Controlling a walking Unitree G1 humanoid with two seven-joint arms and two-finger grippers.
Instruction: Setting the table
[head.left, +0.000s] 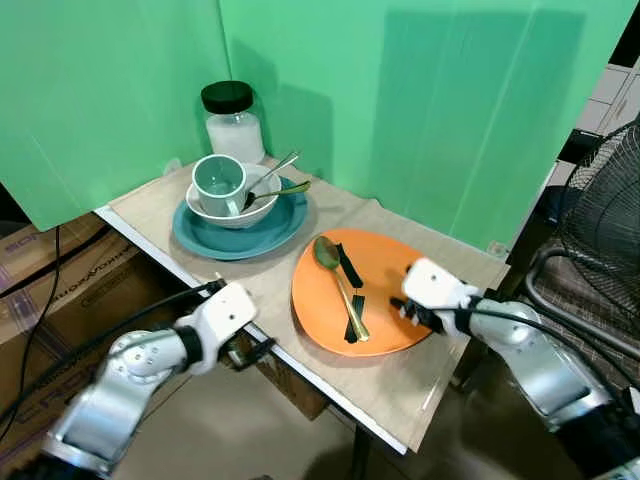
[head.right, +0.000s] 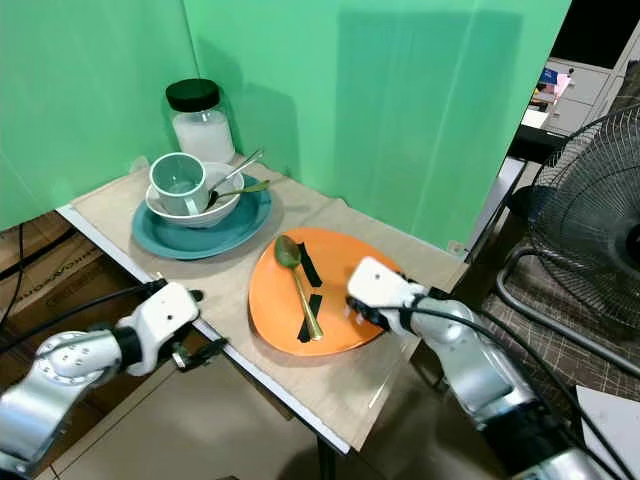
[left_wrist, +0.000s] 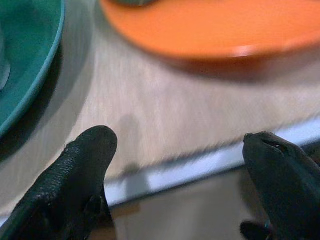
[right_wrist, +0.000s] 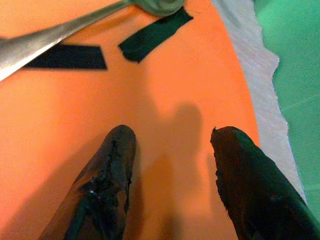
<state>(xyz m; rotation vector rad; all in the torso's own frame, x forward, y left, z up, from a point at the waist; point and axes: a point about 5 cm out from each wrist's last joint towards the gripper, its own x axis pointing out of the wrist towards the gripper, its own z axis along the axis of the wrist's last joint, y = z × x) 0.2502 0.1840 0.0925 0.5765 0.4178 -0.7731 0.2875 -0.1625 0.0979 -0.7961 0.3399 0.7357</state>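
The head stereo pair looks forward and down at the table (head.left: 400, 385); both views cover the same scene. The left wrist camera sits close at the table's near edge. The right wrist camera looks closely down onto the orange plate (right_wrist: 165, 100).

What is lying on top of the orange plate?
On the orange plate lie a gold spoon and two black tape strips. The right gripper, fingers open, hovers above its bare part. Whatever is under the plate is covered.
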